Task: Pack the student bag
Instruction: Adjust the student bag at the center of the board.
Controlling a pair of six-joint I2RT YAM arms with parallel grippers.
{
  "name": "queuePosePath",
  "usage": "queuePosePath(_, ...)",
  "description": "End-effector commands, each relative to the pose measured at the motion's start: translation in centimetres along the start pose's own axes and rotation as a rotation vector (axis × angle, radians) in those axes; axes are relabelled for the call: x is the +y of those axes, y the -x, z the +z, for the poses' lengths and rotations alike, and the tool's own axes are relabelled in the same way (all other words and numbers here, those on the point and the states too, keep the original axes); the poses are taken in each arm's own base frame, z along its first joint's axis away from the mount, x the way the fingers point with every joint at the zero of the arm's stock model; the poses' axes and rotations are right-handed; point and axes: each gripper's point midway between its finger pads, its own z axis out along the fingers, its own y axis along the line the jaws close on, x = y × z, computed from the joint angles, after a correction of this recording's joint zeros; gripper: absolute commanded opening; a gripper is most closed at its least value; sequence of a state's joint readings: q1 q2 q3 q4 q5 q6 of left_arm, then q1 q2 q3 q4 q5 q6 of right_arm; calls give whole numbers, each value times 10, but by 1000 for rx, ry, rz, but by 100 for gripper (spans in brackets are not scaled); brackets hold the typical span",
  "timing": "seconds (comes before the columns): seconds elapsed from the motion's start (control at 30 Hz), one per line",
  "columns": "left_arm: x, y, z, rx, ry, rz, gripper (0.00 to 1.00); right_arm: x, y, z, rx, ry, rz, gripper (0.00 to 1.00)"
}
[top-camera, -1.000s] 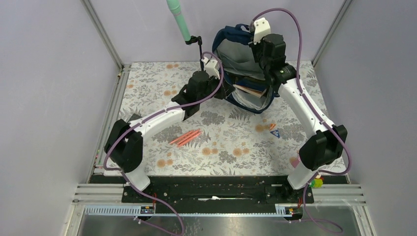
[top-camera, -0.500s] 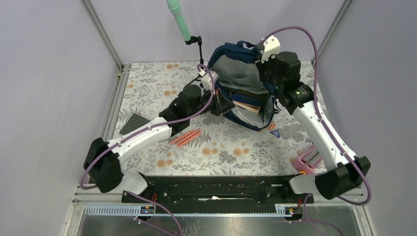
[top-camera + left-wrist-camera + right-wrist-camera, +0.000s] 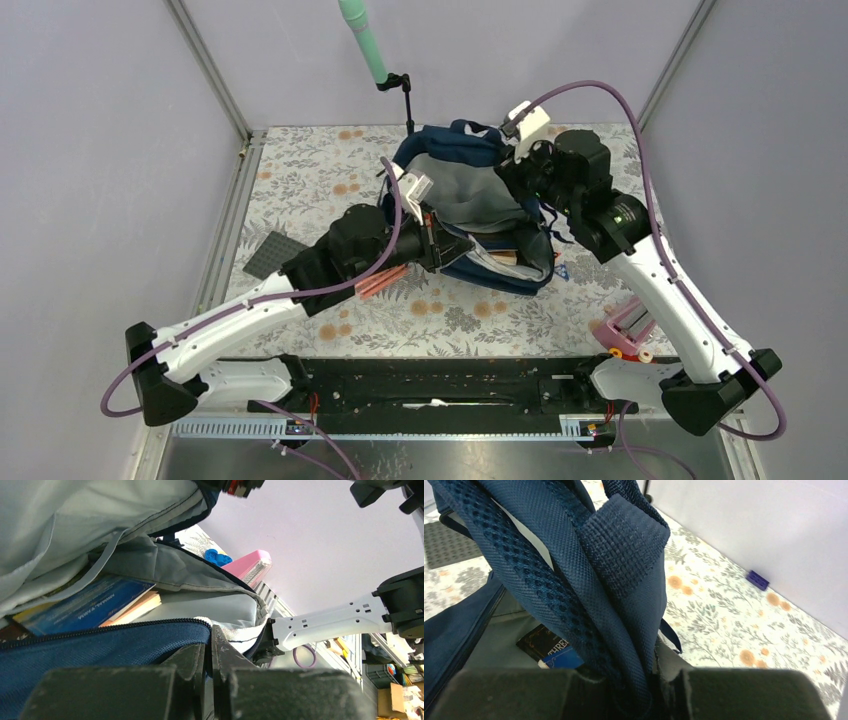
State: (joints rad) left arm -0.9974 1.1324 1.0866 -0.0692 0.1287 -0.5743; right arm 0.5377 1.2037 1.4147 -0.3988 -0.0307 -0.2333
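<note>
Navy fabric, grey lining: the student bag is held up by both grippers over the flowered table. Its mouth gapes toward the near side, and books are stacked flat inside.

Left gripper: jaws pressed together on the zip edge at the bag's near-left rim. The wrist view shows blue zip tape and pale lining pinched between the fingers.

Right gripper: narrow, clamped round the padded strap at the bag's far-right top, holding that side up.

Both hands are spent on spreading the mouth, so neither is free to fetch.

Key relation: the orange pens lie on the table just near-left of the bag, apart from it and partly under the left forearm. Their long axis runs diagonally, with the far ends pointing toward the bag's mouth. The left arm is clearly nearer; the right arm works from the bag's opposite side. A pink case sits well near-right of the bag, closer to the right arm.

Judgement: packing is partway done. The next load likely needs one grip released, and the risk is that the mouth sags shut.
</note>
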Motion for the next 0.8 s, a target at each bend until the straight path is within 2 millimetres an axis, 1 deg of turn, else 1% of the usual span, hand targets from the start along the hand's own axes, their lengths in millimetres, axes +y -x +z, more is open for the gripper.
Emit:
queuePosePath(0.0,-46,63,-25,-218,-118,45,0,33,32,1,-88,117,0,0)
queuePosePath(0.03,-43,66,-25,-226,-98,51,0,36,36,1,-95,125,4,0)
queuePosePath(0.07,-41,71,-26,-237,-76,58,0,37,38,1,-100,127,10,3)
queuePosePath(0.1,-38,76,-26,-252,-48,64,0,35,44,-1,-110,122,19,14)
queuePosePath(0.17,-33,92,-30,-300,7,67,0,31,56,-9,-138,106,28,41)
queuePosePath(0.2,-31,100,-32,-329,30,67,0,28,63,-15,-155,93,30,64)
queuePosePath(0.23,-28,108,-35,-356,54,57,0,25,70,-22,-174,78,33,78)
queuePosePath(0.27,-25,115,-37,-382,75,45,0,21,78,-29,-191,63,33,89)
queuePosePath(0.3,-22,120,-40,-400,86,32,0,18,84,-37,-205,49,35,95)
queuePosePath(0.33,-20,125,-42,-420,93,16,0,15,90,-46,-220,39,34,98)
queuePosePath(0.4,-17,132,-45,-448,93,-9,0,12,96,-63,-243,29,29,100)
queuePosePath(0.5,-12,135,-45,-456,103,-21,0,15,92,-85,-250,45,27,100)
queuePosePath(0.57,-10,136,-46,-456,105,-29,0,28,82,-99,-248,116,18,100)
queuePosePath(0.67,-9,137,-46,-459,107,-37,0,62,57,-118,-257,296,-27,100)
queuePosePath(0.7,-9,138,-47,-462,106,-40,0,73,47,-122,-257,351,-36,100)
queuePosePath(0.77,-11,140,-48,-463,102,-44,0,83,28,-124,-240,396,-17,100)
